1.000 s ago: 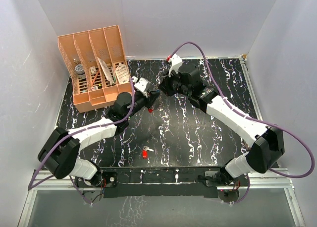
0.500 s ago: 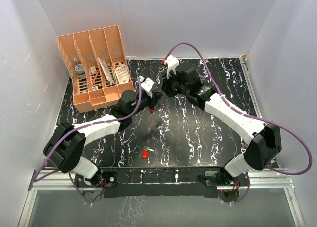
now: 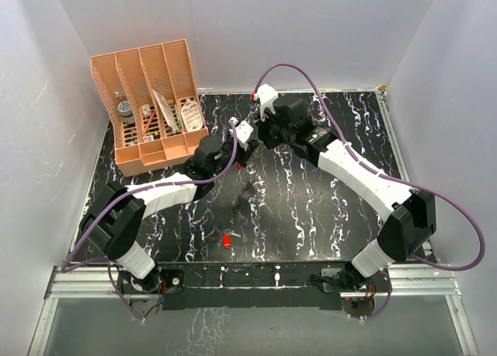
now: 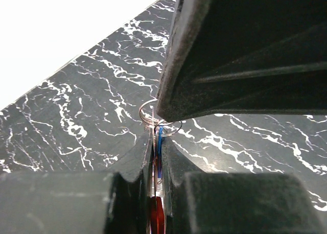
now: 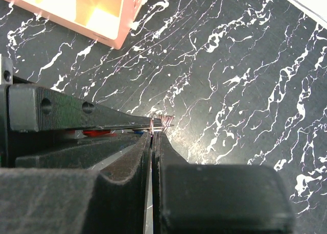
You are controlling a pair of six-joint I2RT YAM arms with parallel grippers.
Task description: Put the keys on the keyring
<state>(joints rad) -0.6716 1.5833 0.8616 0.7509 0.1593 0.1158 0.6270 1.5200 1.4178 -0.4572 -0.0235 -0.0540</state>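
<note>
Left hand (image 4: 156, 138): closed, pinching blue key (image 4: 159, 146) and red part of keyring (image 4: 156, 217).
Right hand (image 5: 153, 135): closed on wire ring (image 5: 162, 123) at left fingertips.
Red key (image 3: 227, 240): on surface (image 3: 311, 216), well apart.

The worktop (image 3: 311, 208) is black with white veins, smooth, with a faint sheen. The organizer (image 3: 167, 152) is matt peach plastic. The fingers (image 4: 138, 183) look like matt, slightly grainy black plastic. The thin wire loops (image 4: 148, 111) are bright metal. The blue key (image 4: 159, 147) and red key (image 3: 227, 240) look plastic-headed.
</note>
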